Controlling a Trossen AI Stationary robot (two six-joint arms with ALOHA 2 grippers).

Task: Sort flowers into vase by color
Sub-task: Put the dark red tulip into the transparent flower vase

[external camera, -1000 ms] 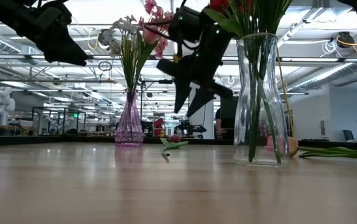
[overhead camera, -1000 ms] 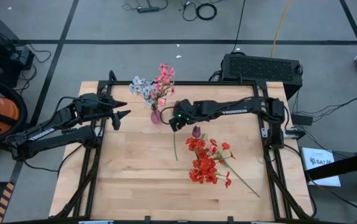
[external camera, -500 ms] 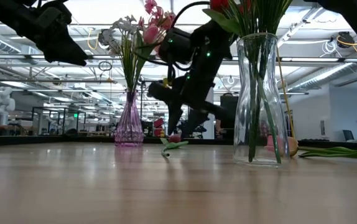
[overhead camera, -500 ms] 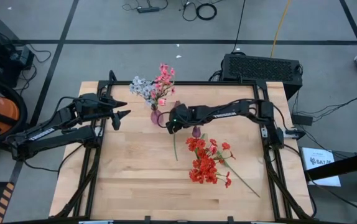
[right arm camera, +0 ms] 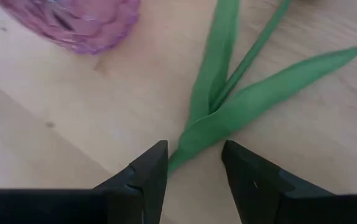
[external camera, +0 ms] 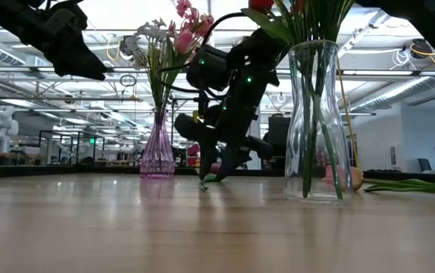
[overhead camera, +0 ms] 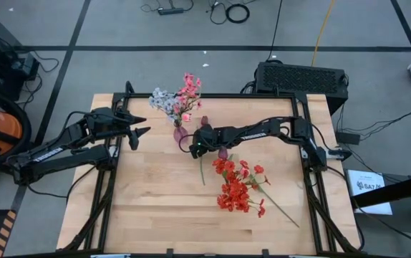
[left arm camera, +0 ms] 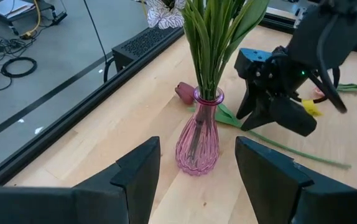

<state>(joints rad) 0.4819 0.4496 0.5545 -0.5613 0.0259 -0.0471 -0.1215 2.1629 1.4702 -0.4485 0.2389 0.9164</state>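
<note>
Overhead — right claw (overhead camera: 195, 148) spread, low over tulip stem (overhead camera: 202, 170) lying on surface (overhead camera: 155, 208); left claw (overhead camera: 138, 129) spread, idle. Low — pink vase (external camera: 158, 152) and clear vase (external camera: 315, 121) both filled. Right wrist — stem between fingertips (right arm camera: 147, 168), ungripped. Mostly sorted — tulips left.

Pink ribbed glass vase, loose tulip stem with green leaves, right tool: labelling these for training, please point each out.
Pink ribbed glass vase (left arm camera: 198, 148): left wrist view, on its belly.
Loose tulip stem with green leaves (right arm camera: 228, 112): right wrist view, on a leaf.
Right tool (right arm camera: 194, 167): right wrist view, midway between its fingertips.
</note>
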